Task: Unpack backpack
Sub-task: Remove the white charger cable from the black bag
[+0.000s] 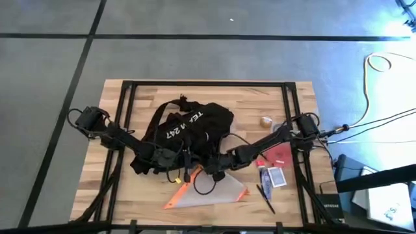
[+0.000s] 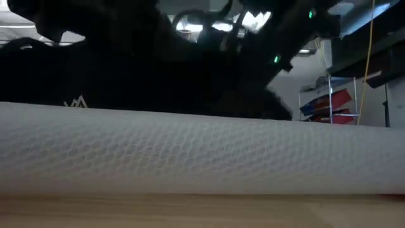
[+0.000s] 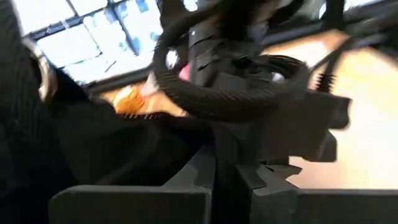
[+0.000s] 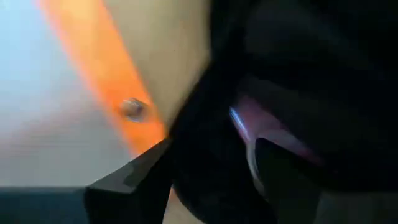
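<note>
The tabletop (image 1: 299,188) is a light wooden slab with a black frame running along its edges, and it is standing on a grey floor (image 1: 195,58) crossed by dark lines. White and yellow cables (image 1: 374,84) are lying on the floor beside the right side of the tabletop.

The backpack (image 1: 195,127) is lying in the middle of the tabletop, black and crumpled, with white lettering facing up that is reading "TEA" and "247"; part of the wording is folded out of sight. Its straps are trailing over the wood around it.

A translucent pouch (image 1: 208,192) with orange trim is lying flat near the front edge of the tabletop, just in front of the backpack. In the low view its white honeycomb-textured surface (image 2: 202,152) is filling most of the frame. What it is holding cannot be determined.

The left gripper (image 1: 177,161) is reaching in from the left and is sitting at the front edge of the backpack. In the left wrist view its fingers (image 3: 205,180) are showing a little apart; black fabric is lying between them.

The right gripper (image 1: 211,174) is reaching in from the right and is sitting at the backpack's front edge, above the pouch. Whether it is released or clenched cannot be told.

To the right of the backpack, small items are lying apart on the wood: a red flat item (image 1: 278,155), a blue-and-white card packet (image 1: 277,177), a dark pen (image 1: 265,196) and a small tan round object (image 1: 266,121).

In the low view, red and blue bins (image 2: 329,104) are standing in the room behind.
</note>
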You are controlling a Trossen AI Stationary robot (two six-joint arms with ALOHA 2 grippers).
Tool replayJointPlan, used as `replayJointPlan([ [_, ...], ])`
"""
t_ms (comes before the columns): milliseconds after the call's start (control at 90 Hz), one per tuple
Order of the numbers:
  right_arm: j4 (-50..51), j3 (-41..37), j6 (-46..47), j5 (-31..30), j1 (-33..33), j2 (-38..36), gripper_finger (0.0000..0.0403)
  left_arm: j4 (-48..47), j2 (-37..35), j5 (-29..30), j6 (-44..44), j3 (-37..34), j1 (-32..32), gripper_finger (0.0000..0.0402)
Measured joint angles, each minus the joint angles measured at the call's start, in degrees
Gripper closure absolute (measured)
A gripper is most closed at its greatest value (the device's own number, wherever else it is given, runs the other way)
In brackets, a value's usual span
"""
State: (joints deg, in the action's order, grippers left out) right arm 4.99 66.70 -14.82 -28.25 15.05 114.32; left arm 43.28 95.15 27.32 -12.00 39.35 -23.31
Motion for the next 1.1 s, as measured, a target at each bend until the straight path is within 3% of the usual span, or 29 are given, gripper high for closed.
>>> replayJointPlan([
  [122,-0.7,0.0,0.6,-2.2,0.0,1.2,0.0200,-1.0,0.0,1.1,1.2,0.0,0.2,0.0401],
  [244,-3.4,-0.8,5.3,-7.9,0.9,2.2,0.0232,-1.8,0.0,2.7,1.3,0.0,0.1,0.0401],
  [400,-16.3,-7.1,9.8,-3.1,1.1,0.3,0.0274,-0.7,-0.1,4.7,2.4,0.4,0.1,0.0401],
  [656,-46.5,-24.7,28.1,-4.8,1.7,-0.3,0.0287,1.1,-0.4,2.8,2.9,0.8,-0.2,0.0401],
  [800,-56.1,-28.3,32.4,-8.4,4.8,-0.4,0.0264,2.6,-0.4,3.5,2.8,0.7,-0.2,0.0401],
  [1000,-47.4,-21.5,32.2,-9.9,7.5,-0.6,0.0185,4.2,-0.4,4.1,2.7,0.7,0.0,0.0401],
  [1100,-45.8,-16.4,25.1,-9.6,9.5,-0.7,0.0166,4.0,-0.3,4.3,2.9,0.6,0.0,0.0401],
])
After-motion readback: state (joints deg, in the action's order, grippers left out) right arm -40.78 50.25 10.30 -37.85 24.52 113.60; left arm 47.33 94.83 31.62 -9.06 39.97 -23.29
